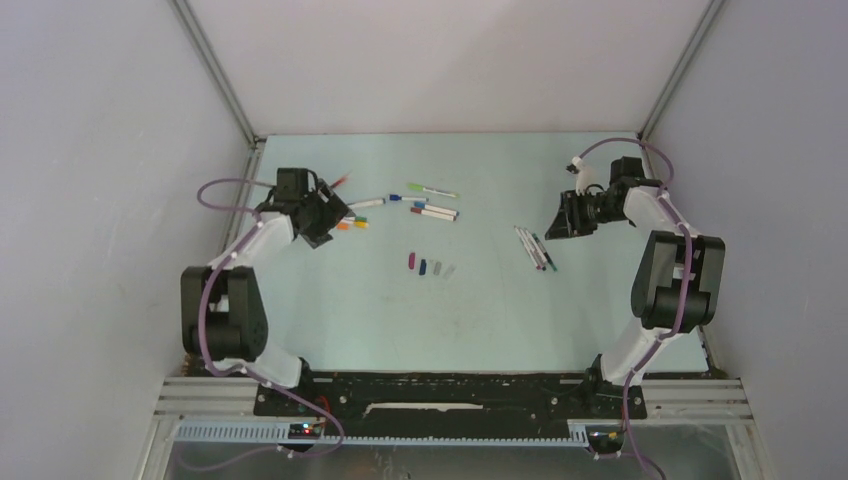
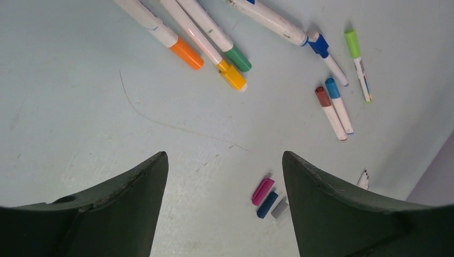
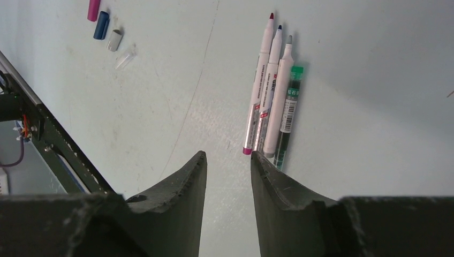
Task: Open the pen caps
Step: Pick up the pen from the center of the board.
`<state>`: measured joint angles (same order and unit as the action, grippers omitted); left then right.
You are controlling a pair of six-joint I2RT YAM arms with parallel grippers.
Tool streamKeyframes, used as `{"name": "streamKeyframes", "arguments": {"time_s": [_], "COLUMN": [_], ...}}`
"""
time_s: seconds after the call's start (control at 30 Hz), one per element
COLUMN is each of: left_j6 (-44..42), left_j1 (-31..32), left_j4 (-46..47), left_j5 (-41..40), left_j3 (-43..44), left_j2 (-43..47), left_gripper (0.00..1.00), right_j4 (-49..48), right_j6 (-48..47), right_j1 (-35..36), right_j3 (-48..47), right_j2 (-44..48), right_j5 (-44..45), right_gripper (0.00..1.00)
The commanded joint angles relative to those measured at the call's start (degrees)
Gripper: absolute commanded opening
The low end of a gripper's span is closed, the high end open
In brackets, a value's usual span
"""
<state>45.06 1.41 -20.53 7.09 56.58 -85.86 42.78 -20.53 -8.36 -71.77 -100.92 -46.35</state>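
Observation:
Several capped pens [image 2: 214, 40] lie at the far left of the table, with orange [image 2: 186, 52], yellow [image 2: 233, 76], green [image 2: 238, 59] and blue [image 2: 319, 44] caps. In the top view they show as a scatter of pens [image 1: 432, 211]. My left gripper [image 1: 318, 215] hovers just beside them; its jaws [image 2: 225, 158] stand wide open and hold nothing. Loose pen caps [image 1: 430, 266] lie in a row mid-table: magenta [image 2: 263, 191], blue [image 2: 267, 204], grey [image 2: 279, 208]. Uncapped pens [image 3: 273, 91] lie side by side just past my right gripper [image 3: 227, 155], which is open and holds nothing.
The same row of loose caps [image 3: 107, 32] shows at the top left of the right wrist view, ending in a clear one [image 3: 124, 60]. The black table frame [image 3: 59, 144] runs along the near edge. Enclosure walls close in left, right and behind.

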Motion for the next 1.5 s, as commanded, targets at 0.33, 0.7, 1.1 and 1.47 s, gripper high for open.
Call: {"name": "streamKeyframes", "arguments": {"time_s": [0.33, 0.7, 1.1, 1.47], "left_j6": [3.4, 3.5, 3.3, 3.2], "left_j1": [-0.3, -1.1, -2.7, -2.8], "left_j4": [-22.5, -28.0, -29.9, -32.3], "left_j5": [-13.1, -17.0, -17.2, -17.4], "left_j3": [24.7, 36.2, 41.3, 45.5], "left_j2": [-17.9, -26.8, -32.0, -36.2], "left_gripper": [0.74, 0.56, 0.48, 0.47], "right_j4": [0.7, 1.5, 1.8, 1.8], "right_j6": [-1.9, -2.5, -2.7, -2.8], "right_j1": [0.2, 0.2, 0.1, -0.1], "right_j3": [-2.2, -2.8, -2.9, -2.9], "right_j2": [1.5, 1.6, 2.1, 2.6], "right_j5": [-0.6, -0.7, -0.7, -0.8], "right_gripper": [0.39, 0.39, 0.39, 0.39]}}
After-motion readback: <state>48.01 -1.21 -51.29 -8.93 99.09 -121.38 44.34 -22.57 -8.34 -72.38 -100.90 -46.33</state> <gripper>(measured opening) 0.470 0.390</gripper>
